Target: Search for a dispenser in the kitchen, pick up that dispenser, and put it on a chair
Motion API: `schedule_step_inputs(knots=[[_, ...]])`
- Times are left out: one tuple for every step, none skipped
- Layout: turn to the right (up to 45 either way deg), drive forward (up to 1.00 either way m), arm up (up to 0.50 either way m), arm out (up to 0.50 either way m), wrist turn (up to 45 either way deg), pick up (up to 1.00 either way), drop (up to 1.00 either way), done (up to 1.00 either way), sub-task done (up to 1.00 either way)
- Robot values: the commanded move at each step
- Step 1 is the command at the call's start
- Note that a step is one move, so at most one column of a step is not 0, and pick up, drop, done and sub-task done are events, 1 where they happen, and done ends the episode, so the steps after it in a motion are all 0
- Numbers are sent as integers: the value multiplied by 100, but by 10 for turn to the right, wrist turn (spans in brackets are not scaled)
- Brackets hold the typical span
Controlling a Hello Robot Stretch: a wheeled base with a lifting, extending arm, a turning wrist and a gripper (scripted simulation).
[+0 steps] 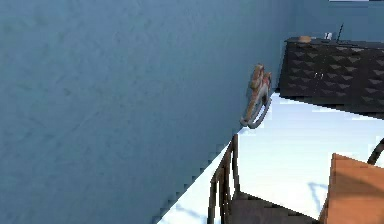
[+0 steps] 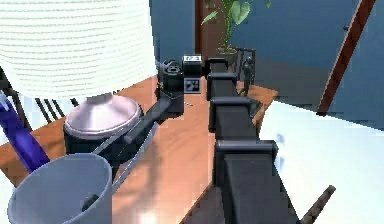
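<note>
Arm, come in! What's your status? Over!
Jaws at wooden table, load unknown. Chair ahead by wall. Lamp crowds arm.

The chair (image 1: 250, 212) and wooden table (image 1: 355, 190) are cut off by the forward view's bottom edge

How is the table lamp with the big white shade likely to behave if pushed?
The lamp probably tips easily: its ribbed shade spreads far wider than the rounded grey base. The shade looks thin, so likely fragile. On the smooth wooden table the base might slide first.
</note>
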Motion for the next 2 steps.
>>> schedule_step_inputs(knots=[[0, 0, 0, 0, 450, 0, 0, 0, 0], [0, 0, 0, 0, 450, 0, 0, 0, 0]])
